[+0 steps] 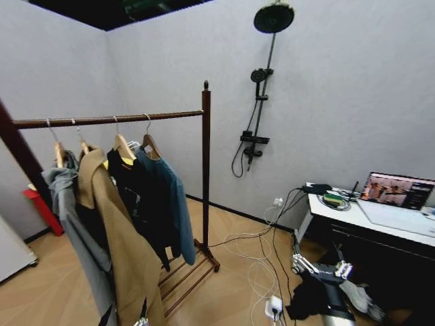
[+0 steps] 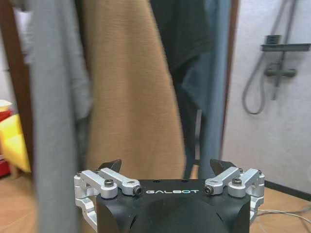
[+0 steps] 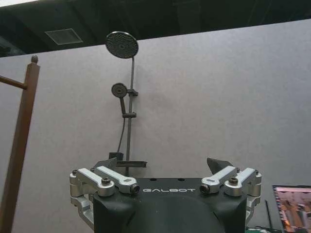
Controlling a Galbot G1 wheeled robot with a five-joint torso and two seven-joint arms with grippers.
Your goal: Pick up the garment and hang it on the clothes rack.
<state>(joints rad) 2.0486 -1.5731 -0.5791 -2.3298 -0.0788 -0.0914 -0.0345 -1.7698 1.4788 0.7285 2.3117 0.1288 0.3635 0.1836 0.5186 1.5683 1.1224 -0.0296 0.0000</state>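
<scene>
The garment point(image 1: 175, 197), that teal-blue top, hangs on its wooden hanger point(image 1: 151, 145) at the right end of the row, its hook over the bar of the clothes rack point(image 1: 205, 163). From how it hangs, I judge the hanging done. It sits just inside the right upright, touching the black jacket point(image 1: 136, 197) at its nine o'clock, because that end of the bar had the free room.

Further toward nine o'clock comes the long tan coat point(image 1: 119, 238), then a grey hooded piece point(image 1: 68, 204) at the far end. Each one drapes straight down from its own hanger, so the row is packed shoulder to shoulder.

My left gripper point(image 2: 167, 167) is low in front of the clothes, jaws spread wide and holding nothing, with the tan coat right before it and the teal sleeve point(image 2: 214, 87) past it, next to the upright. My right gripper point(image 3: 163, 165) is also wide open and empty, pointed up at the wall where the black shower stand point(image 3: 127, 92) is mounted.

Off at three o'clock, well apart from the rack, a white desk point(image 1: 367, 217) carries a laptop point(image 1: 397, 193), and cables point(image 1: 262, 265) trail across the floor between.
</scene>
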